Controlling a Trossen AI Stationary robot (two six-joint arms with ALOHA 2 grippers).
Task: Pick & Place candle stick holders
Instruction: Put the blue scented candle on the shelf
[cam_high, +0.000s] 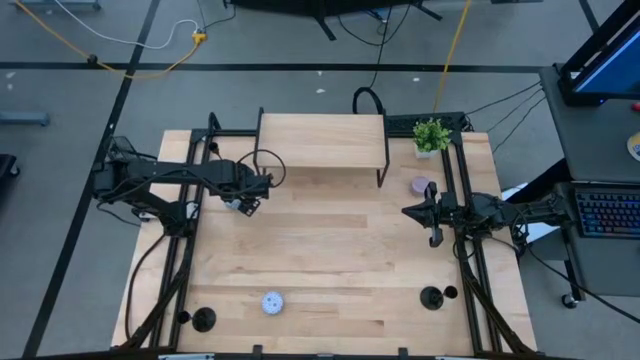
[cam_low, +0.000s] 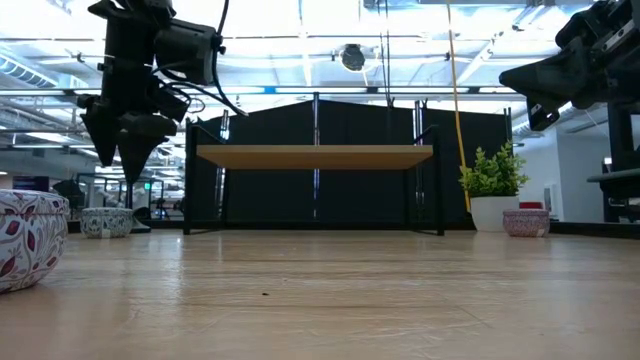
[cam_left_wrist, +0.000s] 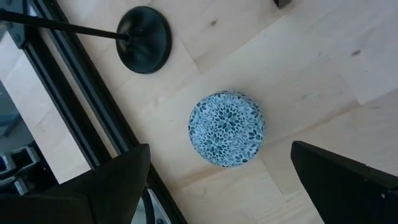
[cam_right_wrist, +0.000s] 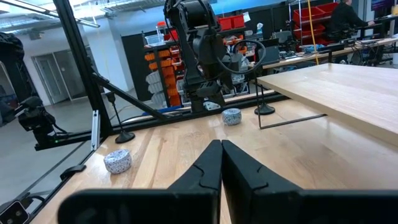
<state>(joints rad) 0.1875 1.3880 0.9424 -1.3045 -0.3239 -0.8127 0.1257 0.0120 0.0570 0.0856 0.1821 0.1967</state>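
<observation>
My left gripper (cam_high: 243, 203) hangs above the worktop (cam_high: 330, 255) near its left edge, just in front of the left leg of the raised wooden shelf (cam_high: 322, 139). Its jaws stand wide apart and grip nothing. Straight under them, in my left wrist view, sits a round blue patterned puck (cam_left_wrist: 227, 129) on the bare wood, clear of both fingers (cam_left_wrist: 106, 186). Just beside that puck, toward the black frame rail (cam_left_wrist: 74, 118), stands one candle stick holder (cam_left_wrist: 145, 39), its disc base flat on the wood and its thin stem upright.

My right gripper (cam_high: 434, 238) waits over the right edge of the worktop, jaws pressed together, fingertips touching and empty in my right wrist view.

Two more candle stick holders rest along the front edge: one at the front left corner (cam_high: 203, 320) and one near the front right corner (cam_high: 431, 297), well apart from each other. Between them, on the front edge, lies a pale patterned puck (cam_high: 272, 302). A lavender puck (cam_high: 420, 185) sits by the right edge, near the small green potted plant (cam_high: 431, 135) at the back right corner.
</observation>
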